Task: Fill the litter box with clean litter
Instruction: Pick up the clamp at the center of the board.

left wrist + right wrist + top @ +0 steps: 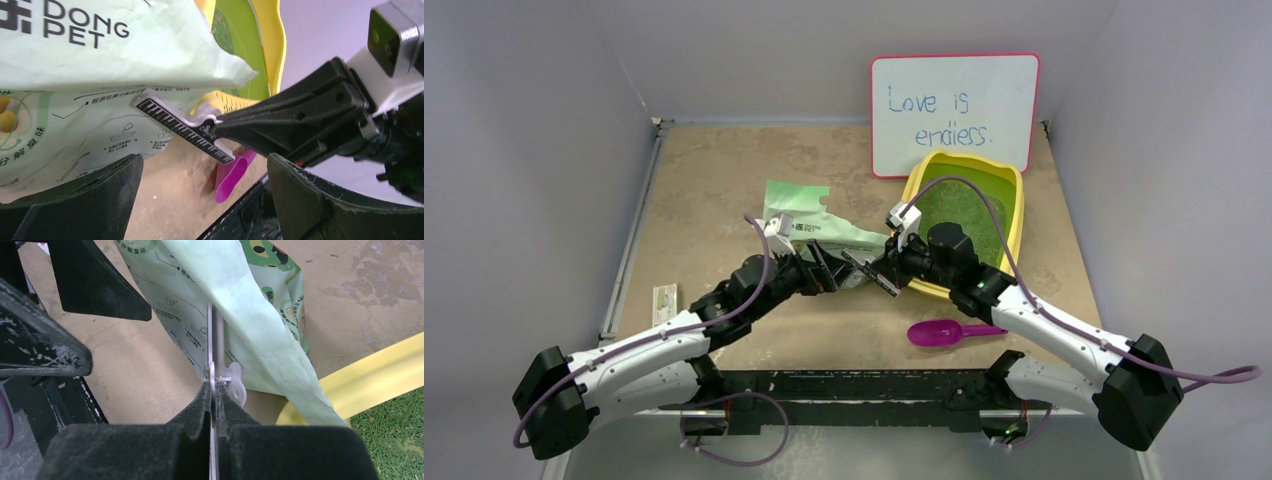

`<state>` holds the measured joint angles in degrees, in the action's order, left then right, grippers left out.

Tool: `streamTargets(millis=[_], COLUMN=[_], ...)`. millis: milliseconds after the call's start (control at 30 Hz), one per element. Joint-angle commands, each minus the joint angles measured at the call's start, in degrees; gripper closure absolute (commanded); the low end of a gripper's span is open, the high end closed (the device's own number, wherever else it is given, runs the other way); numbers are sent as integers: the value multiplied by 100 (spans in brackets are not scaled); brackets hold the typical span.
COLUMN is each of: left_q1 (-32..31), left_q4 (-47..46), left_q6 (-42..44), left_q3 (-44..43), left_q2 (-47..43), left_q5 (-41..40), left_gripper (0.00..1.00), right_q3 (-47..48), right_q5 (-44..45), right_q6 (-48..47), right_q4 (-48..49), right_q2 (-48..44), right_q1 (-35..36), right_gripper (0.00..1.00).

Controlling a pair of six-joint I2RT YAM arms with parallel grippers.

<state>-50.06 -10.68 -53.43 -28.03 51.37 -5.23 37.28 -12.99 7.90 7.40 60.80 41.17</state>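
The yellow litter box (pixel 1016 215) lies at the back right, with green clean litter (pixel 964 215) in it. Its rim (pixel 370 372) and the litter (pixel 395 435) also show in the right wrist view. A pale green printed bag (pixel 804 215) lies on the table left of the box. My right gripper (pixel 214 390) is shut on a thin white-and-black bag clip (pixel 216 335), whose far end rests against the bag (pixel 235 295). My left gripper (pixel 205 200) is open and empty just left of the clip (pixel 185 131), raised well above the table.
A white red-framed board (pixel 954 112) with writing leans on the back wall behind the box. A magenta scoop (pixel 949 332) lies on the table under my right arm. A small pale packet (pixel 664 300) lies at the left edge. Walls close three sides.
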Motion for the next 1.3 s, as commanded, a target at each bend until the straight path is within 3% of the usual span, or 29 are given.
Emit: streamTargets(millis=[0,133,367,567,867,1267], left_q1=[-368,-480,-478,-479,-567,-671], left_q4=[-578,-608,-745,-752,-1068,-1768], left_q6=[-843,-1197,-1331,-1683,-2483,-2733], left_q3=[-105,-27,-67,169,403,160], left_q2=[123,138,363,182,673,1524], left_q5=[-1609,-2201,-2065,-2294,-2173,-2387], left_gripper=[4,1,1,12,32,40], right_q3=[296,294,268,268,306,265], right_q5=[127,137,157,149,156,116], right_q6=[-85,-104,-140,-175,-202,-167], right_q4=[195,166,168,171,176,242], right_q2=[13,-24,-41,-14,-4,-74], right_q1=[-43,-40,-41,-45,-42,-45], right_gripper=[100,100,100,100,100,100])
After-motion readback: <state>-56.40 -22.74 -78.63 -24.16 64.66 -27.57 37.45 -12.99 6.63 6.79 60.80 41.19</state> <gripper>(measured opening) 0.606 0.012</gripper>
